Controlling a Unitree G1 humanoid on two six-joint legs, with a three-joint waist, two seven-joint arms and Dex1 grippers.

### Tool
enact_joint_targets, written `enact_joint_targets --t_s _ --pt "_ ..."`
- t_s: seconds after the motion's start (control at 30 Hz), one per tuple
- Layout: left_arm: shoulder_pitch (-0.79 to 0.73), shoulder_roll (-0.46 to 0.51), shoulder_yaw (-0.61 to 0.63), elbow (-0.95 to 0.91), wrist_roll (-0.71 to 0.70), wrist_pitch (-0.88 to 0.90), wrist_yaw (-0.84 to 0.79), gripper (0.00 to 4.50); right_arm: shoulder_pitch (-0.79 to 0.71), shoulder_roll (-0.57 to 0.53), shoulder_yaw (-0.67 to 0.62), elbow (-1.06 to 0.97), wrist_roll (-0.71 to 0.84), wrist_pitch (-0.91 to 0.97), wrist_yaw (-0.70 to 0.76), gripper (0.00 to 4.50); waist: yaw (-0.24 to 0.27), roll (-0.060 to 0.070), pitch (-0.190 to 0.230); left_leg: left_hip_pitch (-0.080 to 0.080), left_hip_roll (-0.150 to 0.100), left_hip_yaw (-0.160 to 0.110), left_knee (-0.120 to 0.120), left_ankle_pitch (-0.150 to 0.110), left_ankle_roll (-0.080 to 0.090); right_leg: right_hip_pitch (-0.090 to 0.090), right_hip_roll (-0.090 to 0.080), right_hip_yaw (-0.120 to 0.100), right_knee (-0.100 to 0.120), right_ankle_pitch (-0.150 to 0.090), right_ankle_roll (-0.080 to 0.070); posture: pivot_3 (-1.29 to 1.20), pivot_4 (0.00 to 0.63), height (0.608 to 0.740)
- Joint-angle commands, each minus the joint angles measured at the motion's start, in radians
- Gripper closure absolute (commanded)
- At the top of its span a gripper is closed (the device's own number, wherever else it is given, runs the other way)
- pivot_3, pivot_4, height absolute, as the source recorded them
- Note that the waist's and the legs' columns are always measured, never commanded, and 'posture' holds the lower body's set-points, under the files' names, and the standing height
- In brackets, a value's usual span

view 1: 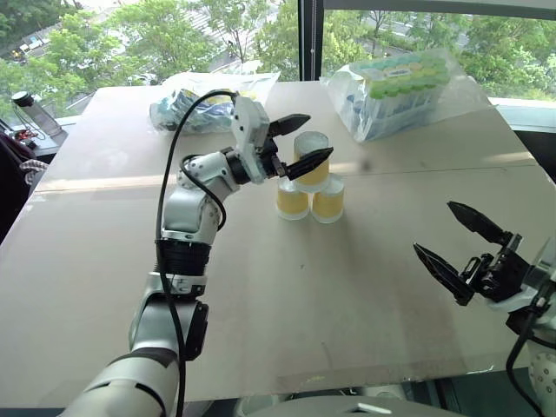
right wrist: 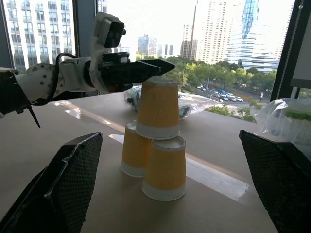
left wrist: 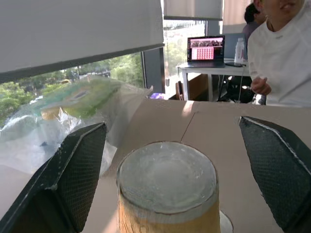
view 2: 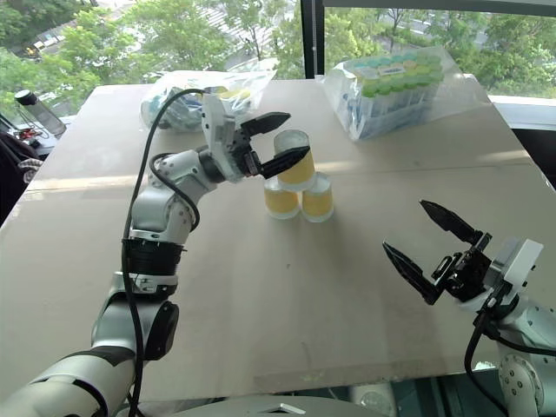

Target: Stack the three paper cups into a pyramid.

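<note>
Paper-cup pyramid stands at upper centre of the table, left gripper wide open straddling the top cup, right gripper open and empty; a finger clip on withdrawal would likely topple it.

Left hand spread wide around the top cup — two cups beneath it.

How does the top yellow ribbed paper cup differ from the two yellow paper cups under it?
The top yellow ribbed paper cup rests on the two lower cups, which stand on the tan table. The top cup sits between the left gripper's open fingers; the lower cups are clear of them. All are upside down and alike.
</note>
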Motion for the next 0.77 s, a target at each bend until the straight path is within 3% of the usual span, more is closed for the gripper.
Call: enact_joint_targets --t_s 0.03,0.13,0.27,0.33,0.4,0.53,0.77 --pt "0.03 0.02 0.075 -0.174 -0.11 0.035 0.009 0.04 0.0 -0.012 -0.001 0.0 0.016 -0.006 0.021 0.0 -0.002 0.0 0.0 0.0 0.0 0.0 0.0 0.0 0.0 0.0 0.0 0.0 0.0 0.0 0.0 0.0 0.15 0.74" --pt "0.114 0.071 0.112 -0.318 -0.176 0.127 0.042 0.04 -0.004 -0.022 0.005 0.032 0.012 -0.005 0.045 0.0 -0.005 0.0 0.0 0.0 0.0 0.0 0.0 0.0 0.0 0.0 0.0 0.001 0.0 0.0 0.0 0.0 0.15 0.74" --pt "0.343 0.184 0.18 -0.535 -0.264 0.277 0.09 0.04 0.009 -0.041 -0.002 0.094 -0.005 -0.018 0.087 0.0 -0.012 0.001 -0.001 0.002 0.0 0.0 -0.001 0.0 0.0 0.0 0.0 0.002 0.001 0.0 0.0 0.0 0.15 0.74" --pt "0.622 0.224 0.247 -0.647 -0.207 0.285 0.121 0.04 0.015 -0.052 0.008 0.148 -0.016 -0.019 0.117 0.0 -0.029 0.004 -0.002 0.001 0.0 0.0 -0.001 0.0 0.0 0.0 0.001 0.002 0.0 0.0 0.0 0.0 0.15 0.74" --pt "0.834 0.256 0.232 -0.713 -0.05 0.212 0.169 0.04 0.024 -0.062 0.022 0.189 -0.022 -0.011 0.146 0.0 -0.028 0.005 -0.003 0.006 -0.001 0.0 -0.003 0.0 0.0 0.0 0.001 0.005 0.0 0.0 0.0 0.0 0.15 0.74" --pt "1.078 0.219 0.172 -0.786 0.041 0.197 0.256 0.04 0.047 -0.087 0.042 0.268 -0.068 -0.017 0.191 0.0 0.01 0.004 -0.002 0.004 -0.001 -0.003 -0.001 -0.001 0.0 0.0 0.0 0.003 -0.002 0.002 -0.003 0.0 0.15 0.74" --pt "1.211 0.144 0.132 -0.77 0.164 0.089 0.351 0.04 0.009 -0.06 0.07 0.396 -0.106 -0.068 0.229 0.0 0.029 0.005 -0.002 0.011 0.0 -0.002 -0.002 -0.004 0.004 0.009 0.0 0.003 -0.003 0.003 -0.003 0.0 0.15 0.74"
